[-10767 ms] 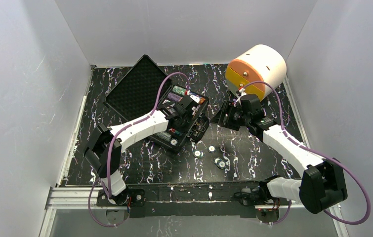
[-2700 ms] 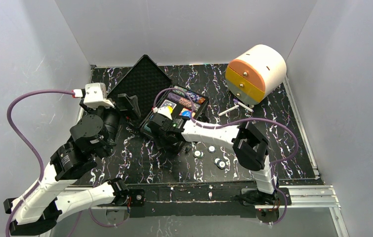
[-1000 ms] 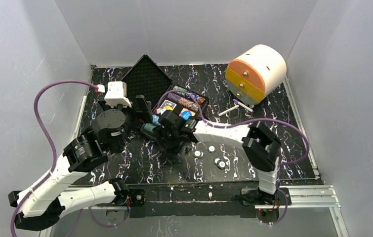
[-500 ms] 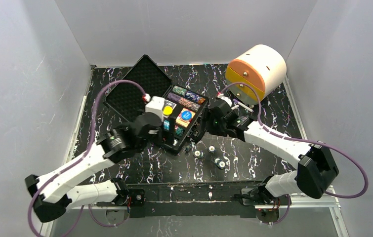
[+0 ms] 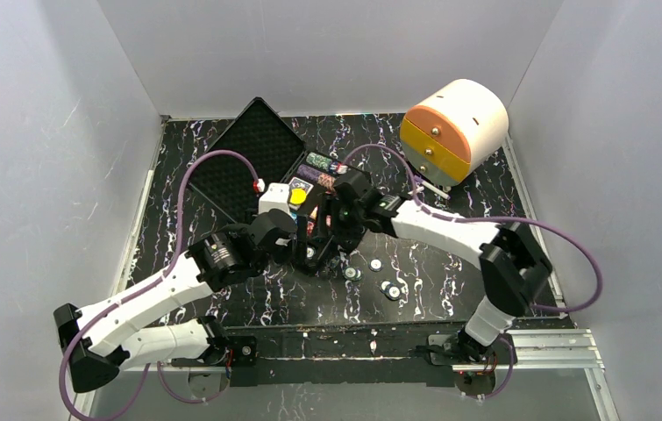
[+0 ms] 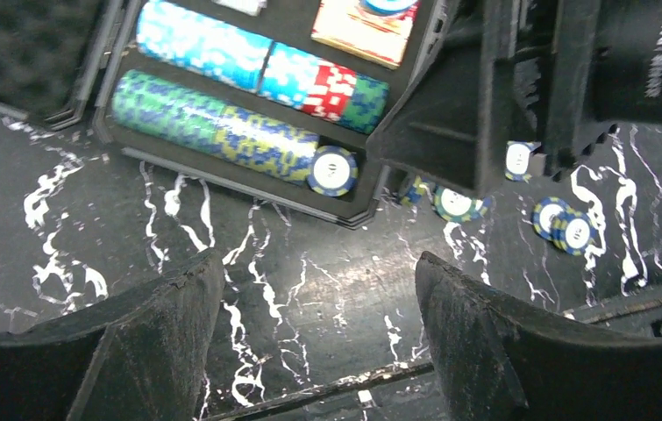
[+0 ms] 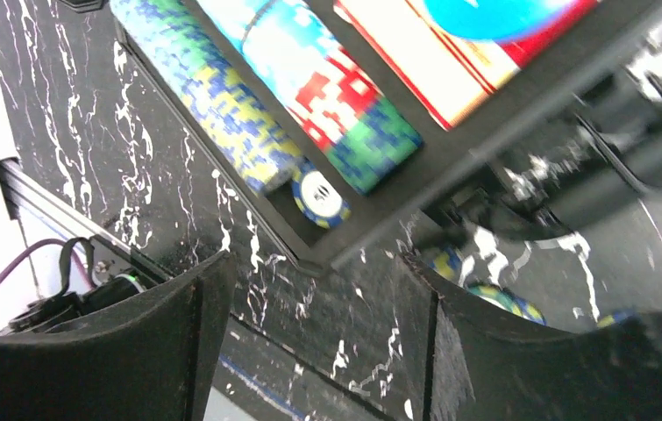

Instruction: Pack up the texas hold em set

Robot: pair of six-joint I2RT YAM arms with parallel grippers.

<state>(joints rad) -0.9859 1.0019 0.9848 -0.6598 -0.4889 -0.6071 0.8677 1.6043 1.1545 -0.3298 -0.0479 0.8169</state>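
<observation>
The black case lies open, its foam lid [image 5: 244, 162] flat at the back left. Its tray [image 5: 341, 174] is largely covered by both arms. In the left wrist view the tray holds multicoloured chip rows [image 6: 222, 132] and a card deck [image 6: 366, 35]; the right wrist view shows the same chip rows [image 7: 222, 114] and deck [image 7: 450, 53]. Loose chips [image 5: 375, 263] lie on the table by the tray's near corner. My left gripper [image 6: 318, 263] hangs open and empty above the table in front of the tray. My right gripper [image 7: 320, 263] is open and empty over the tray's near corner.
A cream-and-orange round drawer box [image 5: 454, 127] stands at the back right, with a small white stick [image 5: 432, 186] in front of it. The metal rail [image 5: 345, 338] runs along the table's near edge. White walls close in the sides and back.
The right arm has swung left, from beside the case to over its near corner. The left wrist has shifted a little toward the near edge of the tray.
</observation>
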